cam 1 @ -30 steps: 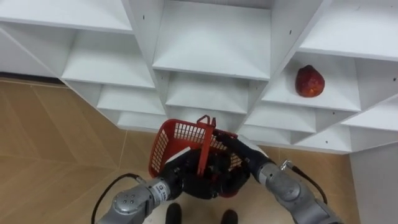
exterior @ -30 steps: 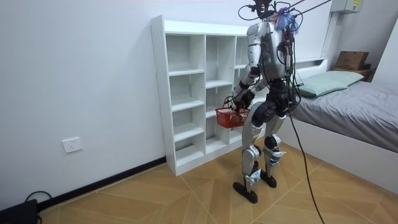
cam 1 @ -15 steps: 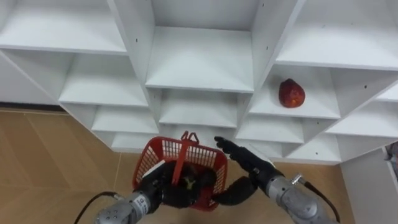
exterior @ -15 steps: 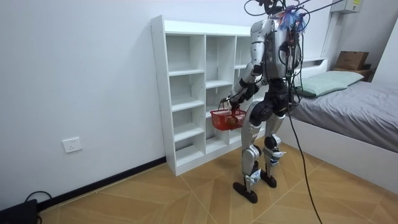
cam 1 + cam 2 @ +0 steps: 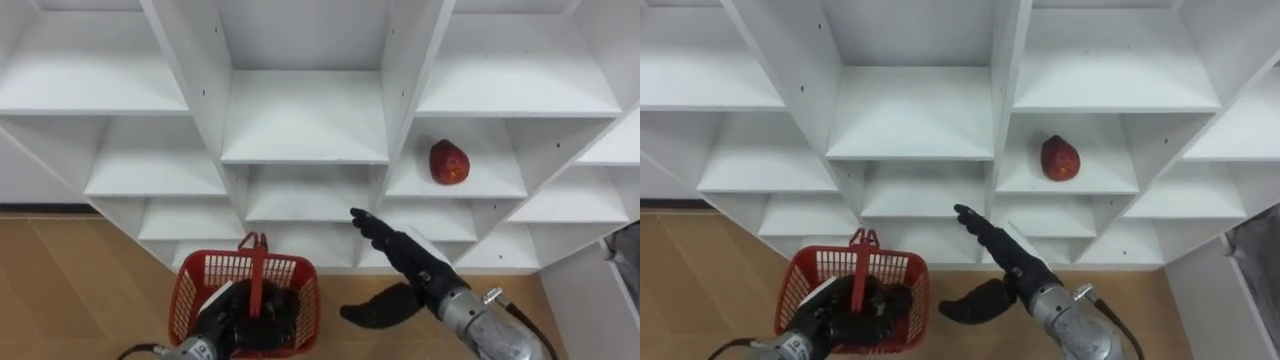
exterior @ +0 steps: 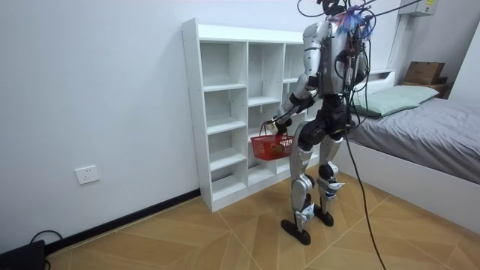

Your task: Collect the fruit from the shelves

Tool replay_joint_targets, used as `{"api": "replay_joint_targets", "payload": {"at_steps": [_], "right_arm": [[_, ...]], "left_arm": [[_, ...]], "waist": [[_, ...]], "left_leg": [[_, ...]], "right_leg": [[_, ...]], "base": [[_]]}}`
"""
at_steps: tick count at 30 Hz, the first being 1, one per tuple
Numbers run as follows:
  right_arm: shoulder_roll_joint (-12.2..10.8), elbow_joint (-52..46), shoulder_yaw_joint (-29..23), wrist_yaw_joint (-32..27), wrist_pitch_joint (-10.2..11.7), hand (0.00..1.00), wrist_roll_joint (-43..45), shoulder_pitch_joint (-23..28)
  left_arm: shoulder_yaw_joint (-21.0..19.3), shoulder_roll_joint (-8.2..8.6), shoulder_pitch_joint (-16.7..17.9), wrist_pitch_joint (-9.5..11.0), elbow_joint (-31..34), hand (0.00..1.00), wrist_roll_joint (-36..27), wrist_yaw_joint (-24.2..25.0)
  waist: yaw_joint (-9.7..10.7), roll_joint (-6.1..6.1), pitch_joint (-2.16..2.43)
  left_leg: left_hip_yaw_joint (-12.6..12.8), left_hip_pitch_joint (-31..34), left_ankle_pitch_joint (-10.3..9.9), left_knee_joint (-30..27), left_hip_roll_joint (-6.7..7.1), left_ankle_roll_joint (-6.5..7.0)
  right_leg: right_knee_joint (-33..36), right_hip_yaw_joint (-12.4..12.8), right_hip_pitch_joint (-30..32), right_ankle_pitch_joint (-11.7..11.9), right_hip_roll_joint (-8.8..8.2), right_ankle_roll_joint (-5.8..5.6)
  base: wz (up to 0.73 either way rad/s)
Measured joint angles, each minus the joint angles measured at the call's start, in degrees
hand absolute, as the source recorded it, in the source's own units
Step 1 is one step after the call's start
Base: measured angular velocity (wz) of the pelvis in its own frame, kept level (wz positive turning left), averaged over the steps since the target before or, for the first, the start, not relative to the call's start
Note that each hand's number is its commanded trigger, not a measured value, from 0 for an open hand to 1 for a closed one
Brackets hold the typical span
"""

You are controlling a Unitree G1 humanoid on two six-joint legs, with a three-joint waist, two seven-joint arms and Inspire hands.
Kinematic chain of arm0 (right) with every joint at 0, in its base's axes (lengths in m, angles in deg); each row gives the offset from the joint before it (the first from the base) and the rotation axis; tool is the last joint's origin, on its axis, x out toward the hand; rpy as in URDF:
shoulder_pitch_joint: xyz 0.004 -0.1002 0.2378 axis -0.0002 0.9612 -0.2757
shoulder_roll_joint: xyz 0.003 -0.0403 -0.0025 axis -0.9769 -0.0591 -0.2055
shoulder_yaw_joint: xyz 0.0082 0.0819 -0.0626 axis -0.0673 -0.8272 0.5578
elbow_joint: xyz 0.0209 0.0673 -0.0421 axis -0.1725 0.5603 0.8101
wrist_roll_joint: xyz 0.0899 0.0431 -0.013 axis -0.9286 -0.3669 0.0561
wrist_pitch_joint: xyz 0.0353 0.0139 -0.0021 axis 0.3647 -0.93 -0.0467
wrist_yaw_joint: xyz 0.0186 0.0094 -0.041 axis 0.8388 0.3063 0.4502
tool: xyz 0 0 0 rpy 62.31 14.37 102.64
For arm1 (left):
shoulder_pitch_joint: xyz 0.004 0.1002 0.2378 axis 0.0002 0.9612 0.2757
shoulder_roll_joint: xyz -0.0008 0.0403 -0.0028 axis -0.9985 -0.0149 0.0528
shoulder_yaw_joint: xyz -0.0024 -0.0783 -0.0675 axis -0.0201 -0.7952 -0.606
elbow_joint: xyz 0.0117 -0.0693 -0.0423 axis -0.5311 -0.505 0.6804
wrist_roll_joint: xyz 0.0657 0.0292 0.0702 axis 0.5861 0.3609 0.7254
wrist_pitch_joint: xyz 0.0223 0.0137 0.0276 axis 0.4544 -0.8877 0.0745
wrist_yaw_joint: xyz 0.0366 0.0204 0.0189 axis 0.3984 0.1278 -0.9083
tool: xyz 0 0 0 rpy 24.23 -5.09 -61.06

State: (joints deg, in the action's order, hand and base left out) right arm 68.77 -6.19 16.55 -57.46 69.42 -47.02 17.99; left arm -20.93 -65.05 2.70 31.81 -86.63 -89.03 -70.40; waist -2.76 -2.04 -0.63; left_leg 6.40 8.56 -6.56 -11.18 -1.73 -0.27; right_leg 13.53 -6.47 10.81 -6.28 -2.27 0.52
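Robot stands facing the white closet (image 5: 305, 120). Nearest: left hand (image 5: 228, 322) clenched on the upright handle of the red basket (image 5: 192, 292), held low before the closet's bottom shelves. Basket contents are hidden behind the hand; cannot tell. Right hand (image 5: 410, 268) released, fingers straight, before the closet's lower middle shelves. Farther: one red fruit (image 5: 449, 162) lies alone in a right-column compartment, apart from that hand.

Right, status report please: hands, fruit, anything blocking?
Left hand shut on basket. Right hand open, below fruit, not touching. It sits on shelf. Path clear.
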Motion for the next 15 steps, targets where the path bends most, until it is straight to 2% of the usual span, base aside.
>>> {"api": "replay_joint_targets", "payload": {"at_steps": [6, 9, 15], "right_arm": [[-1.62, 0.01, -1.02, -2.14, 1.16, 0.00, -0.04, 0.00], [-1.83, 0.01, -1.02, -2.89, 1.42, 0.00, -0.20, 0.00], [-1.81, -0.07, -3.03, -7.10, 3.09, 0.00, -0.22, 0.14]], "left_arm": [[-0.60, 0.16, 1.16, 0.01, 0.04, 1.00, 0.00, 0.01], [-0.59, 0.39, 1.22, 0.08, 0.04, 1.00, -0.07, 0.00], [-1.50, 0.54, 1.52, 0.56, 2.07, 1.00, -0.16, -1.14]], "waist": [[1.36, 0.03, -0.01], [1.51, 0.24, -0.12], [2.13, 0.75, 0.00]], "left_leg": [[-0.21, -0.42, -0.57, -0.55, -0.37, -0.18], [0.14, -1.28, -0.94, -0.53, -0.60, -0.37], [1.20, -1.97, -1.24, -0.15, -0.91, -0.49]], "right_leg": [[-0.90, -0.15, -0.98, 0.12, 0.44, 0.05], [-1.00, 0.05, -1.37, 0.01, 0.70, 0.19], [-0.90, 0.95, -1.90, -0.09, 1.07, 0.27]], "base": [[-0.01], [-0.06], [-0.08]]}}
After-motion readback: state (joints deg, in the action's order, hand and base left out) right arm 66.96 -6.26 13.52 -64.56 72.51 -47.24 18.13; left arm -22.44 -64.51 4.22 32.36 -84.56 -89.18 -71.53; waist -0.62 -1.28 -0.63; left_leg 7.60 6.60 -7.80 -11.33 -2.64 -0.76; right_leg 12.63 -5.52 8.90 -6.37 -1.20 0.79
